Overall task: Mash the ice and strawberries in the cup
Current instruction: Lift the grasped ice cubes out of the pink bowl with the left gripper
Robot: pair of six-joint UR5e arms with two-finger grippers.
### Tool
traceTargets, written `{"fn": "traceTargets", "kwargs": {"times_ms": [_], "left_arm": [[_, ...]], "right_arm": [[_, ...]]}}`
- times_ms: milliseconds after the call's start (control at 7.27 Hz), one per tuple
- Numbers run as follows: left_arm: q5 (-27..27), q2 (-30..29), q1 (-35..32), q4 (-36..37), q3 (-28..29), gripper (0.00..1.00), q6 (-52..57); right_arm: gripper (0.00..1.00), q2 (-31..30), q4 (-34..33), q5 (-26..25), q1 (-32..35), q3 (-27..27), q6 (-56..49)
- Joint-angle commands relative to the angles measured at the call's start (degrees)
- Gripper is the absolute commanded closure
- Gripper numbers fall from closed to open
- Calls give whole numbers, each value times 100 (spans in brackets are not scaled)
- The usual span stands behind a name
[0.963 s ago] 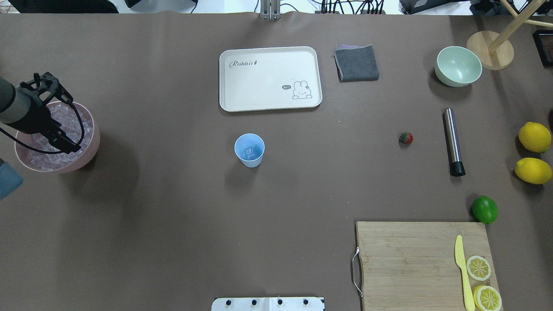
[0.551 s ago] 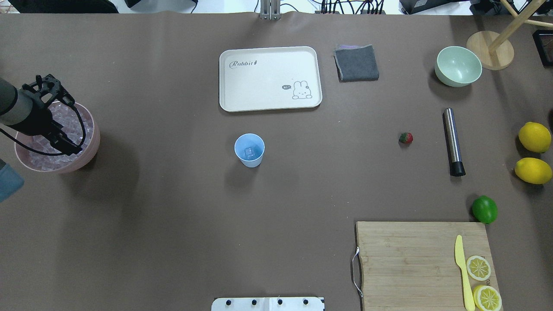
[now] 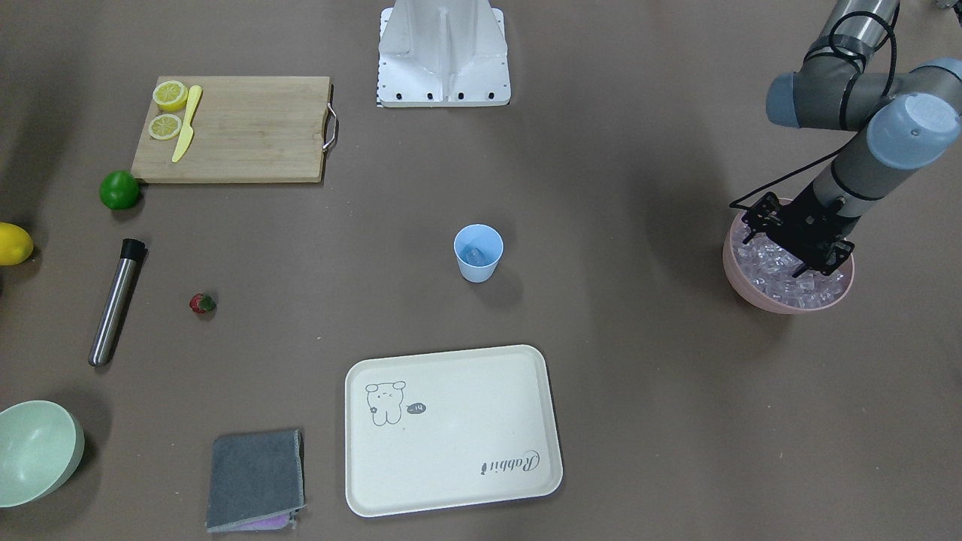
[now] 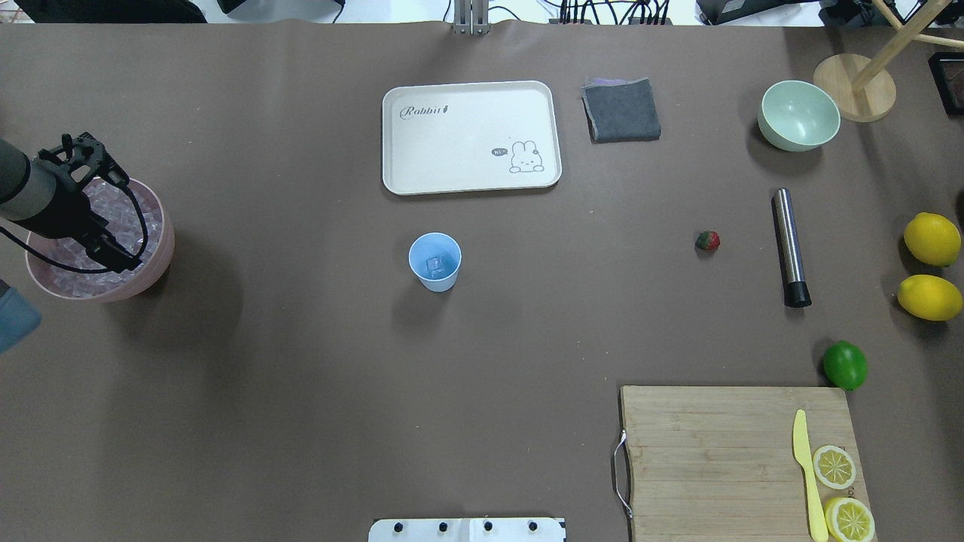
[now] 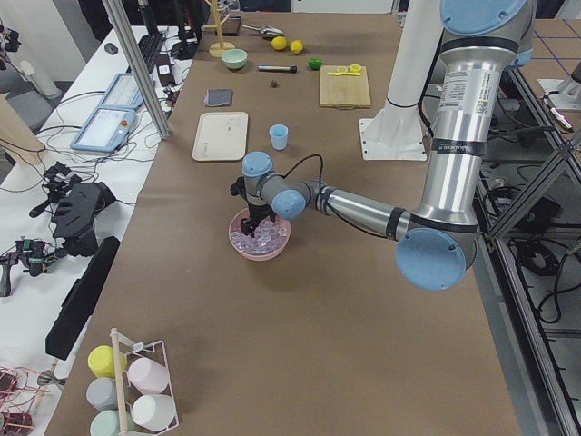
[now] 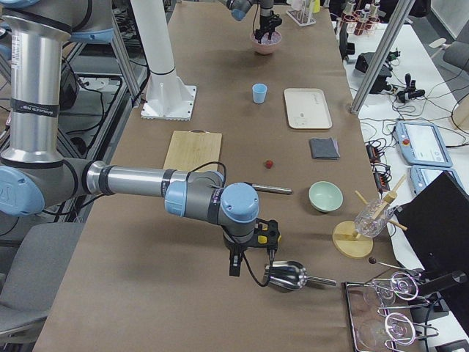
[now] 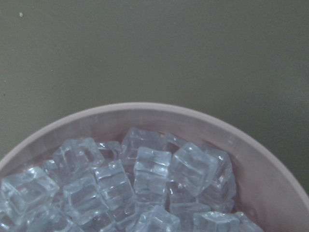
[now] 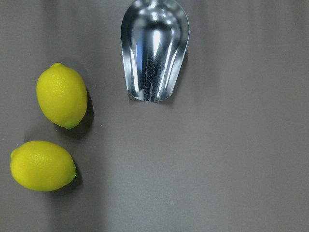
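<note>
Left gripper (image 3: 812,263) at the ice (image 7: 152,169), cup (image 4: 440,282) mid-table.

I see the left gripper's tip down among the cubes in the pink bowl (image 3: 774,299); its fingers are spread. The cup stands upright with one cube inside, well apart from that bowl. The strawberry (image 4: 707,241) lies on the table near a steel rod (image 4: 788,241). The right gripper (image 6: 251,258) (seen only from the side) hangs over a metal scoop (image 8: 153,50); it is spread.
</note>
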Motion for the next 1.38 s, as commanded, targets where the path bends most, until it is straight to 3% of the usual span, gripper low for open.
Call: {"fn": "traceTargets", "kwargs": {"times_ms": [0, 138, 551, 1239], "left_arm": [[-8, 1, 0, -322, 218, 16, -6], [-8, 1, 0, -323, 201, 33, -6], [-552, 1, -79, -270, 113, 98, -42], [-570, 10, -543, -226, 52, 100, -33]], "right_arm": [[0, -10, 7, 1, 2, 9, 0], [0, -10, 7, 1, 10, 9, 0], [0, -1, -2, 1, 72, 44, 0], [0, 16, -19, 1, 72, 106, 9]]}}
